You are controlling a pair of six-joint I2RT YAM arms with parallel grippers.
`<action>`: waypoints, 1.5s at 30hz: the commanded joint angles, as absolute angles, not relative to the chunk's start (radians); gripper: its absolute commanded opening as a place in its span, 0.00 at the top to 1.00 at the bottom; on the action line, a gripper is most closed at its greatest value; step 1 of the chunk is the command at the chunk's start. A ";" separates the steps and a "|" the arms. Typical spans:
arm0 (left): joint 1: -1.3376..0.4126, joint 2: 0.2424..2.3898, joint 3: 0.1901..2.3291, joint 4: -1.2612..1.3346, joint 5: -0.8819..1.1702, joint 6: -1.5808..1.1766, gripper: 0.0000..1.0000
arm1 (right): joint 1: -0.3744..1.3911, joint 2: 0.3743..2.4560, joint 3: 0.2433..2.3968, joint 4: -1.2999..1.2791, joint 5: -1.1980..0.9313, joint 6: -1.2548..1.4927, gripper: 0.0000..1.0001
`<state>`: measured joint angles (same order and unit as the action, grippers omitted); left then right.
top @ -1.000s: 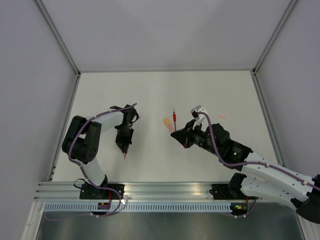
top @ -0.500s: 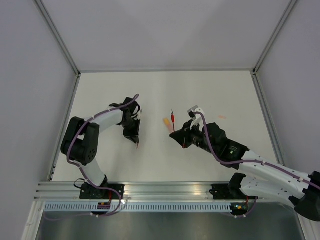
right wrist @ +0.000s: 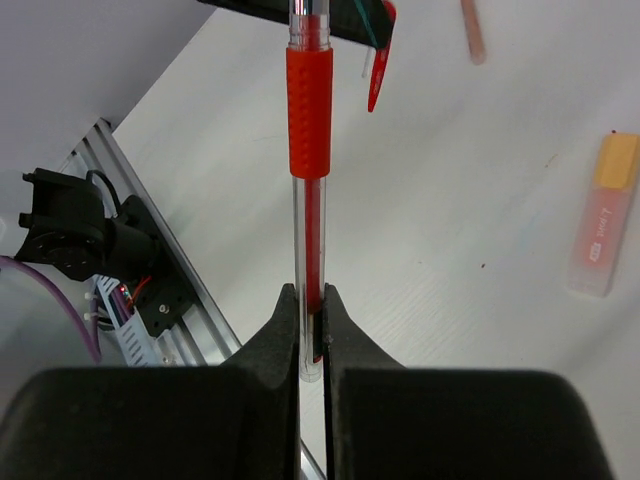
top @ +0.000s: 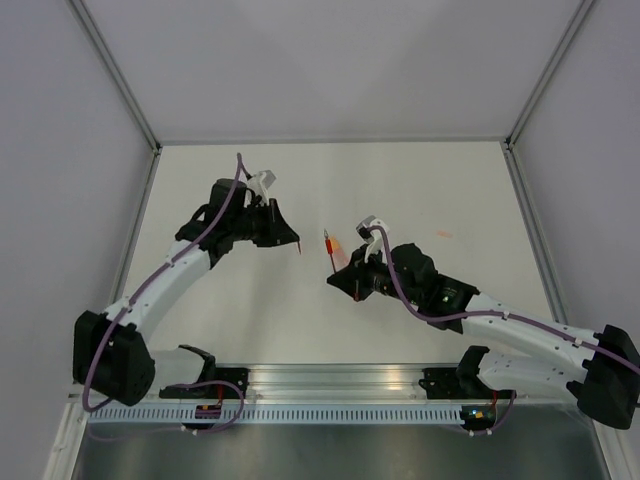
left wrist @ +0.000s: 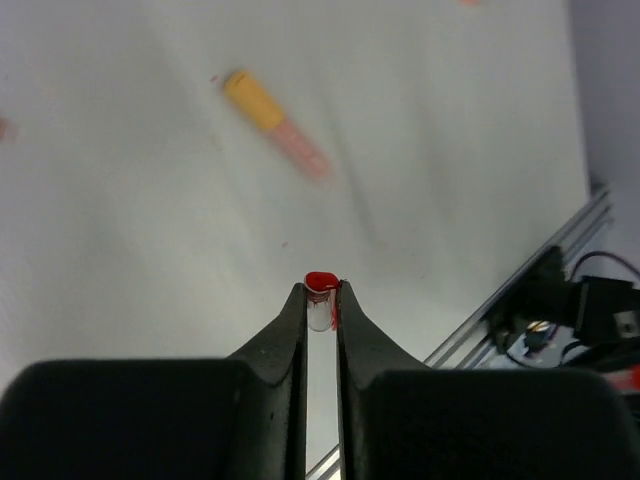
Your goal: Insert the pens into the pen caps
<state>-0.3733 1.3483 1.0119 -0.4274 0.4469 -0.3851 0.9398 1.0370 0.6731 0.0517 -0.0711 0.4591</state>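
**Left arm swings the cap in toward the pen**

Stretching out from beside its base, the left arm now reaches toward the middle of the table, further than a second ago. The right arm has edged left to meet it.

The left gripper hangs above the table with its jaws pinched together on the red cap. The little red stub sits right at the fingertips, its end poking just past them.

A short gap to the right comes the red pen, held off the table and pointing away from the right arm. In the right wrist view the cap shows just beside its far end, close but apart.

The orange-peach pen lies flat on the table just right of the red pen, nothing gripping it.

The right gripper is clamped tight on the red pen's clear lower barrel, below the red grip sleeve.

Well off to the right, a small peach piece lies on the table.
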 commanded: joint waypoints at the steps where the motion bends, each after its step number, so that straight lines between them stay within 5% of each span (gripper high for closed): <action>1: -0.374 1.174 0.921 -0.152 0.578 -0.584 0.98 | 0.943 1.035 0.654 0.156 -0.152 0.453 1.00; 10: -0.374 0.937 0.735 0.265 0.646 -0.910 0.98 | 0.977 1.049 0.647 0.213 -0.216 0.446 1.00; 45: -0.377 0.833 0.695 0.213 0.666 -0.861 0.98 | 1.034 1.088 0.673 0.199 -0.176 0.417 1.00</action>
